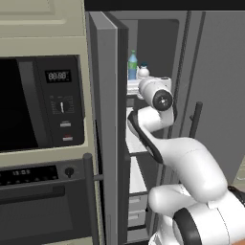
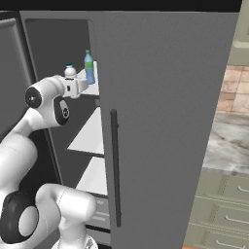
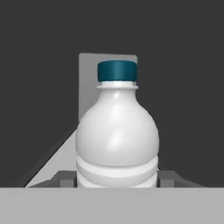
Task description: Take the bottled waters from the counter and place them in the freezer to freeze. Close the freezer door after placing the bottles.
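Inside the freezer (image 2: 58, 53), jaws pinch the whitish bottle (image 3: 117, 140) over the top shelf (image 2: 91, 86), just beside the blue-tinted bottle (image 2: 89, 67).

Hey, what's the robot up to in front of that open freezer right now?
The white arm is reaching into the open freezer at an upper shelf. Its gripper is closed on the whitish bottle with the dark blue cap, which stands upright between the fingers. The blue-tinted bottle with the green cap already stands on that shelf, right beside it. The freezer door is wide open, so releasing the bottle and closing the door are not yet done.
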Motion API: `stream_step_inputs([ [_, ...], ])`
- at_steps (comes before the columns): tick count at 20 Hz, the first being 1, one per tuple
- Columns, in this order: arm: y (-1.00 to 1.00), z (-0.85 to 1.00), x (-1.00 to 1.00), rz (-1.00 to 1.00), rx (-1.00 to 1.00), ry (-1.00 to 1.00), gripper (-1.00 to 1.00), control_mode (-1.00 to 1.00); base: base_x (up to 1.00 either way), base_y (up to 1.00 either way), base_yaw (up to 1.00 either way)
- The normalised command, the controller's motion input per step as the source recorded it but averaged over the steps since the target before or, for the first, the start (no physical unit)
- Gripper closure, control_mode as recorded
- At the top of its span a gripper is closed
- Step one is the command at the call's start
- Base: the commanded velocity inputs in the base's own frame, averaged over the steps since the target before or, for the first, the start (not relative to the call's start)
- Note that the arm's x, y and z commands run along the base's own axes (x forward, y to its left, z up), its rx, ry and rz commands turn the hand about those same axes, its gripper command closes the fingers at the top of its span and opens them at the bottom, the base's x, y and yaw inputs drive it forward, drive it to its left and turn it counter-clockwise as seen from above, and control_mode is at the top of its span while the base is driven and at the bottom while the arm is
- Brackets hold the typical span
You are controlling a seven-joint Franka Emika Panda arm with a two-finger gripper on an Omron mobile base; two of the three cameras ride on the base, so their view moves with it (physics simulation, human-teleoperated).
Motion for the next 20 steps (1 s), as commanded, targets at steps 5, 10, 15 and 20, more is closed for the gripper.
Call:
stream_step_inputs([
  [5,-0.01,-0.02,0.22,0.00,0.01,0.00,1.00,-1.00,0.00,0.00,0.00],
  [10,0.00,-0.01,0.29,0.00,0.00,0.00,1.00,-1.00,0.00,0.00,0.00],
  [15,0.00,-0.10,0.38,0.00,0.00,0.01,1.00,-1.00,0.00,0.00,0.00],
  [20,0.00,-0.16,0.37,0.00,0.00,0.04,1.00,-1.00,0.00,0.00,0.00],
])
